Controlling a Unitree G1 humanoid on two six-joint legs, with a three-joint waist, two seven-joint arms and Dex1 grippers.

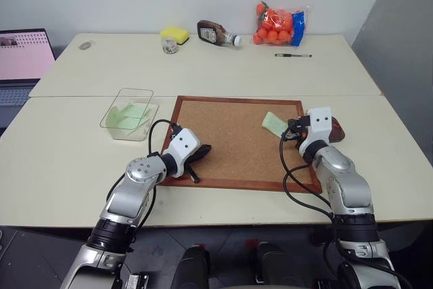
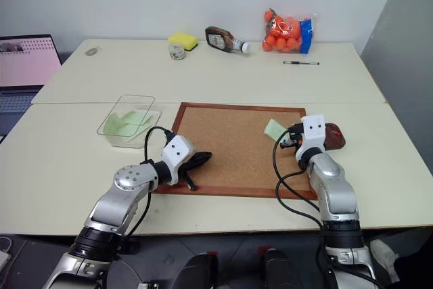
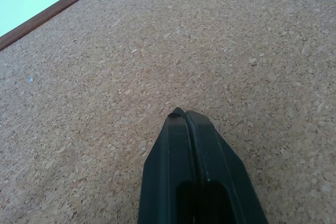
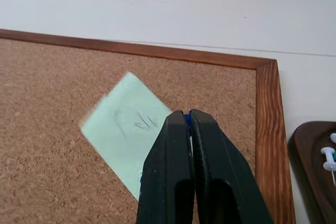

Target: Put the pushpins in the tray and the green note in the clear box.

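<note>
Pushpins first: nearest us, in the right wrist view, a speck of blue shows between the tips of the right gripper [image 4: 186,115], whose black fingers are pressed together on it; we take it for a blue pushpin [image 4: 187,119], though too little of it shows to be sure. Just beside that gripper, at the edge of the same view, the dark brown oval tray [image 4: 315,166] holds a white pushpin [image 4: 329,153]. The tray sits on the table just off the right side of the cork board [image 1: 237,141].

On the left, we see the left gripper [image 1: 201,151] low over the board's near left part, its two fingers closed flat against each other with nothing between them.

Under the right gripper's tips lies the green note [image 4: 126,127], tilted on the cork near the board's right frame, with faint pencil marks on it.

Farther left, off the board, the clear box [image 1: 130,114] stands on the table with pale green paper [image 1: 128,114] already inside.

At the far edge of the table we find a yellow sponge [image 1: 174,34], a small jar [image 1: 170,46], a brown sauce bottle [image 1: 216,33] on its side, a bag of oranges [image 1: 279,25] and a pen [image 1: 293,55]. A laptop [image 1: 24,59] stands open at the far left.
</note>
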